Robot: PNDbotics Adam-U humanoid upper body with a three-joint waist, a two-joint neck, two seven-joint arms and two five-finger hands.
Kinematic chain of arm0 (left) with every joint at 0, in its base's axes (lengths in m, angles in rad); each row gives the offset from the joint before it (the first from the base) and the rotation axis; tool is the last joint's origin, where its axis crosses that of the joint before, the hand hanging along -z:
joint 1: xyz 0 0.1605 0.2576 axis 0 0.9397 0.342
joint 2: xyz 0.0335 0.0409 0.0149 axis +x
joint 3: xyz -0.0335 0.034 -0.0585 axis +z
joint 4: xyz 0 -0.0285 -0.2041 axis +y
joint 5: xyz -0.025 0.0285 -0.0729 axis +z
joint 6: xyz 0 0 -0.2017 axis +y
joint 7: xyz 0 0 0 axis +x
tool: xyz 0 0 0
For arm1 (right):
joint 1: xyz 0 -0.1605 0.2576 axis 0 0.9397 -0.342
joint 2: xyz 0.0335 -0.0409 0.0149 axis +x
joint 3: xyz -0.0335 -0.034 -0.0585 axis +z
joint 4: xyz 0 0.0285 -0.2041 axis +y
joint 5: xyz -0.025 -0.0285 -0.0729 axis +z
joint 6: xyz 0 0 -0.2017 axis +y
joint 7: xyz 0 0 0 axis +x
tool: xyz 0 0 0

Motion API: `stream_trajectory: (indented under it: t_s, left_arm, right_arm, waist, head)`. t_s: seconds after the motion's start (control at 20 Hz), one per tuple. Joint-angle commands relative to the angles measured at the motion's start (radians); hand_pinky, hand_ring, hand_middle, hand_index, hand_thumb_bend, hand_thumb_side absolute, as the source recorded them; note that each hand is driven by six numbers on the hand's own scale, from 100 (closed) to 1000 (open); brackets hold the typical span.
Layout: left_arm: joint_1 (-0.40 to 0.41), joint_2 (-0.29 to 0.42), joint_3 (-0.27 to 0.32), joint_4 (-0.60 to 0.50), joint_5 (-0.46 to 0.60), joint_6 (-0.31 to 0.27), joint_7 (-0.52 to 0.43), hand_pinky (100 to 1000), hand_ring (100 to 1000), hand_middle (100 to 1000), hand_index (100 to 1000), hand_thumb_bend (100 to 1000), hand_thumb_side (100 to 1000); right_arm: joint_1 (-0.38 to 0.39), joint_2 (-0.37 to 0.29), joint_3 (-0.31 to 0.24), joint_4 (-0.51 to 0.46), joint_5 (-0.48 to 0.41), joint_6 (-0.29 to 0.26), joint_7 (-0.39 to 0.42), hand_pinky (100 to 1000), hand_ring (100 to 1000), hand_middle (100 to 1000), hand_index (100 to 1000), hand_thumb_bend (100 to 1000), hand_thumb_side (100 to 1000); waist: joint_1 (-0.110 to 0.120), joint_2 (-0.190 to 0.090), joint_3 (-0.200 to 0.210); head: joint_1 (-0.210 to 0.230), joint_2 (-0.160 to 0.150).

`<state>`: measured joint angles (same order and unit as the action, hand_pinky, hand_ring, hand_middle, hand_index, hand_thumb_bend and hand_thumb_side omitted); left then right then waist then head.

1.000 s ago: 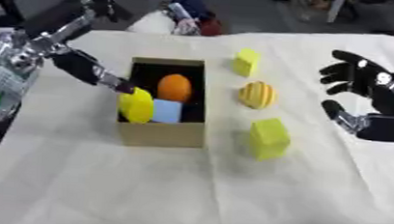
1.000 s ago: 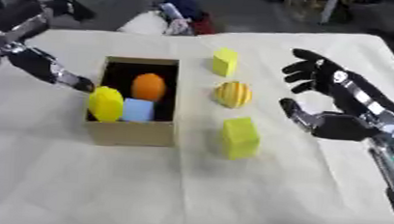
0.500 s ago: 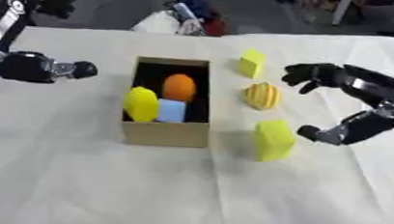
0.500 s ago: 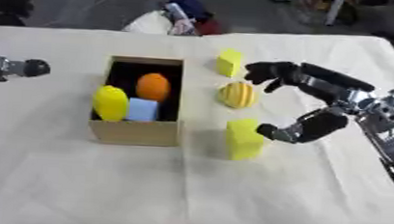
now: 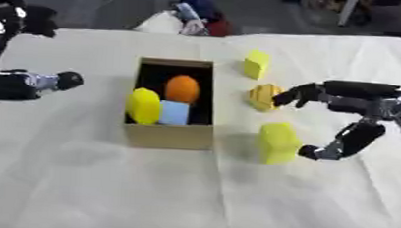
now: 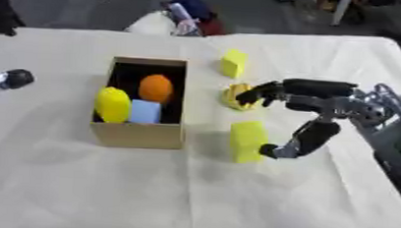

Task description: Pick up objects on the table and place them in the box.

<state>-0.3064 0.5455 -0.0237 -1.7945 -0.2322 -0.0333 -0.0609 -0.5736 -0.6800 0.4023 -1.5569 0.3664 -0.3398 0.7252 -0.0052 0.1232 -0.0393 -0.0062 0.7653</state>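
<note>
No writing is legible anywhere. The right hand [image 5: 346,106] reaches in from the right, fingers spread apart: the fingers [image 6: 258,93] arch over the striped yellow ball [image 5: 262,96], the thumb [image 6: 293,143] drops beside the large yellow block [image 5: 277,142], gripping neither. The left hand [image 5: 29,83] shows at the left edge, blurred; whether it is open I cannot tell. The cardboard box [image 5: 170,134] holds 3 things: an orange ball [image 5: 182,88], a yellow piece [image 5: 143,105], a pale blue block [image 5: 175,113]. A small yellow block [image 5: 257,64] sits beyond.

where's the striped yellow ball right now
The ball sits on the table right of the box, between two yellow blocks, with the right hand's fingers reaching its right side.
</note>
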Motion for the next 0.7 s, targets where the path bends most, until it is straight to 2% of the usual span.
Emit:
stream_trajectory:
  t_s: [0.05, 0.35, 0.7]
  left_arm:
    - [0.000, 0.004, 0.021, -0.020, 0.009, 0.002, 0.011, 794, 675, 636, 820, 878, 554]
    - [0.015, -0.015, 0.030, -0.018, 0.010, 0.006, 0.022, 794, 672, 631, 819, 877, 556]
    - [0.016, -0.028, 0.030, -0.017, 0.009, 0.005, 0.023, 794, 670, 627, 819, 874, 557]
  right_arm:
    - [-0.026, 0.001, -0.008, 0.038, 0.055, -0.025, -0.013, 851, 938, 908, 1000, 363, 286]
    - [-0.041, 0.043, -0.022, 0.113, 0.139, -0.053, -0.086, 855, 940, 910, 1000, 363, 287]
    - [-0.061, 0.090, -0.001, 0.208, 0.221, -0.092, -0.064, 855, 932, 873, 983, 371, 311]
  waist:
    - [-0.014, -0.011, 0.003]
    - [-0.014, -0.012, 0.006]
    - [-0.015, -0.010, 0.010]
  head:
    - [-0.003, 0.005]
    - [-0.006, 0.005]
    - [-0.012, 0.005]
